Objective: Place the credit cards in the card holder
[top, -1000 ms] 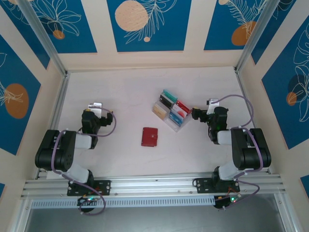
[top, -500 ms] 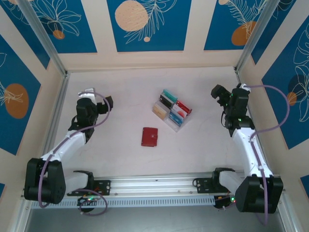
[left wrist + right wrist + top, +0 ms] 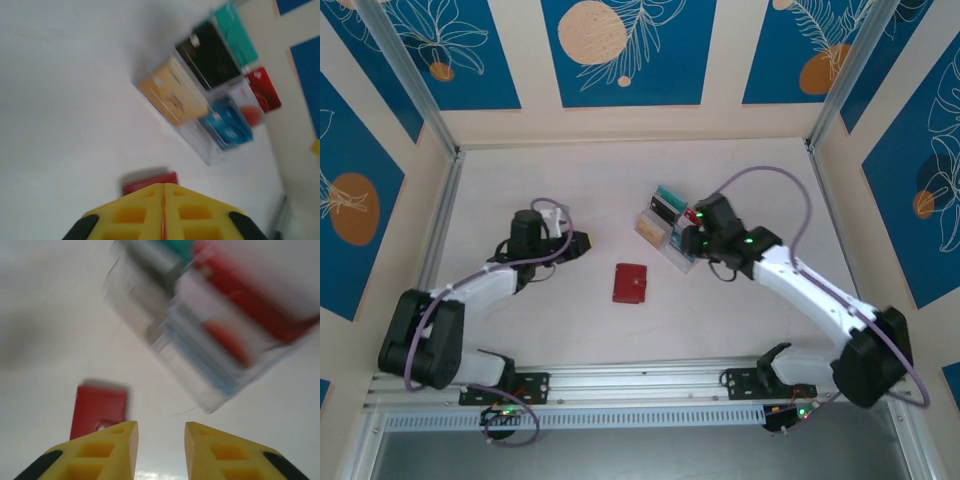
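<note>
Swung inward since half a second ago, off the left and right walls and toward the middle of the frame, on both sides. At centre-left of the overhead view, yellow-fingered left gripper [image 3: 582,241], low over the white tabletop [image 3: 570,180] and pointing right; pressed together in the left wrist view [image 3: 163,187], pinching nothing. Just right of it and slightly lower in the frame, small red square folding card holder [image 3: 630,283], lying flat and folded shut on the tabletop, apart from both grippers; seen just beyond the closed fingertips in the left wrist view [image 3: 150,181]. Further right and higher, clear plastic slotted rack [image 3: 685,262] with thin rectangular plastic credit cards [image 3: 660,210] standing in it: teal, black, beige, blue, red. At the rack's right end, right gripper [image 3: 692,228]; touching the cards or not, cannot tell. In the right wrist view [image 3: 161,429], spread by a narrow gap, nothing between; blurred rack at upper right, card holder [image 3: 98,407] at lower left.
</note>
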You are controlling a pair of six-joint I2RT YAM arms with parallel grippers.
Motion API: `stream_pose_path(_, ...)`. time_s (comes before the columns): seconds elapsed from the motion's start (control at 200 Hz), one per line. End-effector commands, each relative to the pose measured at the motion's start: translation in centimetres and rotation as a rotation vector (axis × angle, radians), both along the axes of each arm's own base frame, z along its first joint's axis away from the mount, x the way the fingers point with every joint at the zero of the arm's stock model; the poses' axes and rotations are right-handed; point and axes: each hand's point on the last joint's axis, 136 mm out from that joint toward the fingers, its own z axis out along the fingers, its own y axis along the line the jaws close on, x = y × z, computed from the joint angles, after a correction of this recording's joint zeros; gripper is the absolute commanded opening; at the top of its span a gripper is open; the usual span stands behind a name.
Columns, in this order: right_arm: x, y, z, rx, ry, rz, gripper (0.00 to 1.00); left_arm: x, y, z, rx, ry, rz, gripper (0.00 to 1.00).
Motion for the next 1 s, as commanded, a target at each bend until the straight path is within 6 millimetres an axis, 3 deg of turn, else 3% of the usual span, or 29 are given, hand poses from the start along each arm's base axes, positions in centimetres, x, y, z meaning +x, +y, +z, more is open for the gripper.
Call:
stream_pose_path(0.0,-1.2,5.1,-1.3,0.029,0.083,0.148,0.29,-0.9,-3.9,1.2,-0.112,0.037,-0.143,0.0)
stream_pose_path(0.16,-2.2,10.2,-4.4,0.045,0.192,0.287,0.25,-1.5,-6.3,-1.5,-0.061,0.102,-0.202,0.0)
stream_pose_path(0.295,-2.9,12.0,-6.8,0.009,0.253,0.323,0.29,-1.9,-6.3,-4.4,-0.007,0.158,-0.202,0.0)
stream_pose_path(0.385,-3.1,12.4,-7.8,0.006,0.272,0.332,0.34,-2.3,-6.2,-6.0,0.006,0.181,-0.203,0.0)
stream_pose_path(0.705,-2.9,12.5,-10.1,-0.083,0.303,0.323,0.32,-3.9,-4.8,-10.7,0.092,0.267,-0.188,0.0)
stream_pose_path(0.995,-2.6,12.4,-12.6,-0.202,0.316,0.308,0.4,-5.0,-4.3,-12.2,0.107,0.293,-0.183,0.0)
